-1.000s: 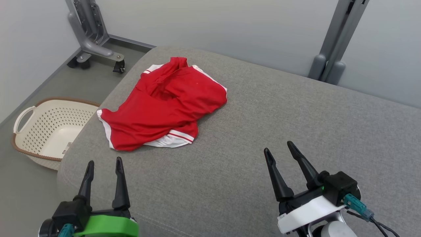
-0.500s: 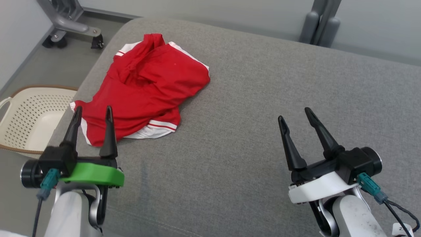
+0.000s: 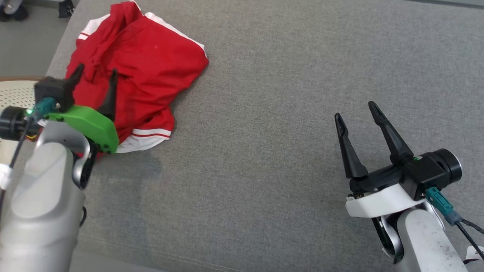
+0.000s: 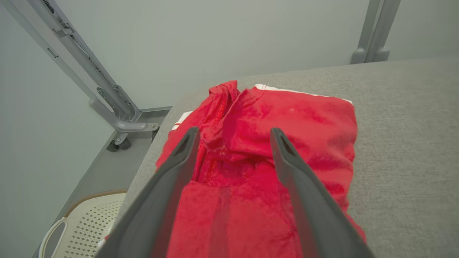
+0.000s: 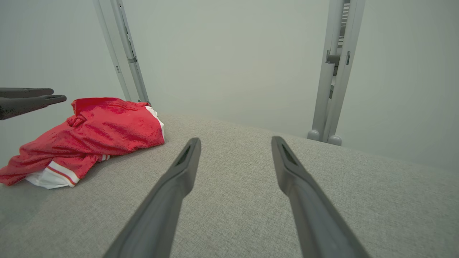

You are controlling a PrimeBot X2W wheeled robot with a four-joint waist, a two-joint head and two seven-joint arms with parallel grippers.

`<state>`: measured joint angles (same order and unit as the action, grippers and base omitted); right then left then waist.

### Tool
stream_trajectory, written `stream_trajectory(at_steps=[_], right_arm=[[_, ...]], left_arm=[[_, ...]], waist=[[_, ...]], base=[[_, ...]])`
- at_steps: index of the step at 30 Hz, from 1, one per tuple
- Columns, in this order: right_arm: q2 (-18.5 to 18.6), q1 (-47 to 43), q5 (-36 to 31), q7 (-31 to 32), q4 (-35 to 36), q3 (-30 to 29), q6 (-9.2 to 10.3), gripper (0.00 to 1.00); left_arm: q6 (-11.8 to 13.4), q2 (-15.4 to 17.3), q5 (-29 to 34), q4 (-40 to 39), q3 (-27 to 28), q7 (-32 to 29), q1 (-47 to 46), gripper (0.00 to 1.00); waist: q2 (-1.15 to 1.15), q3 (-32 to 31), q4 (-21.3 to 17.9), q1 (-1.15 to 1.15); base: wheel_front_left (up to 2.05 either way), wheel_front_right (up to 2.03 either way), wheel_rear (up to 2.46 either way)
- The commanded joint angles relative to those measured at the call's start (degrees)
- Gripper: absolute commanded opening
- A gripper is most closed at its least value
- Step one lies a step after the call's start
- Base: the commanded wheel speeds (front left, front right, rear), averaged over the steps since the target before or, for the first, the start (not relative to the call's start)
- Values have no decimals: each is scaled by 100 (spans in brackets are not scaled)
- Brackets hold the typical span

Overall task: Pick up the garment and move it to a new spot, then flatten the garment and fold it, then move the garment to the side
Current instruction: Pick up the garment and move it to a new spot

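Note:
The garment (image 3: 151, 68) is a crumpled red shirt with white trim, lying at the far left of the grey cushion (image 3: 287, 113). It also shows in the left wrist view (image 4: 308, 125) and the right wrist view (image 5: 104, 132). My left gripper (image 3: 96, 70) hovers over the garment's near left part, open, nothing between its fingers; its own view (image 4: 233, 134) looks down on the red folds. My right gripper (image 3: 355, 109) stands open above bare cushion at the right, far from the garment, its fingers (image 5: 186, 157) spread wide. The left fingertips (image 5: 53, 97) enter the right wrist view at the left edge.
A cream perforated laundry basket (image 4: 82, 229) sits on the floor left of the cushion, its rim (image 3: 15, 79) just behind my left wrist. Grey metal frame legs (image 4: 118, 122) and posts (image 5: 333, 89) stand against the pale wall beyond the cushion.
The head camera has tilted down, so the whole picture shifted. My left gripper has moved forward from the cushion's near edge to above the garment. The right gripper has advanced a little, still open.

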<state>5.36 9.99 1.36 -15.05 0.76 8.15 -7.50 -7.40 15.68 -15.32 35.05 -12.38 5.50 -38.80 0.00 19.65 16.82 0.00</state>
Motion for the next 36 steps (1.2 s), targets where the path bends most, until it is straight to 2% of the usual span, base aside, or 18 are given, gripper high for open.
stream_trajectory(at_steps=[1, 11, 16, 17, 18, 19, 29, 36], right_arm=[[37, 84, -35, -20, 35, -36, 2, 100], [88, 115, -55, -20, 73, -53, 2, 100], [100, 100, -74, -20, 69, -41, 2, 100], [101, 96, -79, -20, 62, -39, 2, 100], [100, 92, -85, -20, 54, -39, 2, 100], [99, 86, -94, -20, 44, -38, 2, 100], [44, 23, -19, -19, -102, 39, 2, 100], [-50, -37, 79, -20, -207, 78, 2, 100]], left_arm=[[-8, 110, -88, 146, -89, -78, -222, 100], [-2, 440, -610, 1178, -654, -271, -1093, 100], [0, 400, -670, 1639, -825, -190, -1355, 100], [0, 365, -709, 1711, -891, -203, -1388, 96], [0, 357, -724, 1760, -931, -180, -1418, 43], [0, 352, -755, 1825, -969, -152, -1458, 0], [8, 341, -753, 2227, -1063, 477, -1628, 0], [65, 465, -821, 1987, -954, 852, -1625, 0]], waist=[[0, 307, -219, 0], [0, 582, -324, 0], [0, 621, -325, 0], [0, 620, -319, 0], [0, 617, -312, 0], [0, 611, -304, 0], [0, 288, -197, 0], [0, -113, -165, 0]], base=[[0, 0, 0], [0, 0, 0], [0, 0, 0], [0, 0, 0], [0, 0, 0], [0, 0, 0], [0, 0, 0], [0, 0, 0]])
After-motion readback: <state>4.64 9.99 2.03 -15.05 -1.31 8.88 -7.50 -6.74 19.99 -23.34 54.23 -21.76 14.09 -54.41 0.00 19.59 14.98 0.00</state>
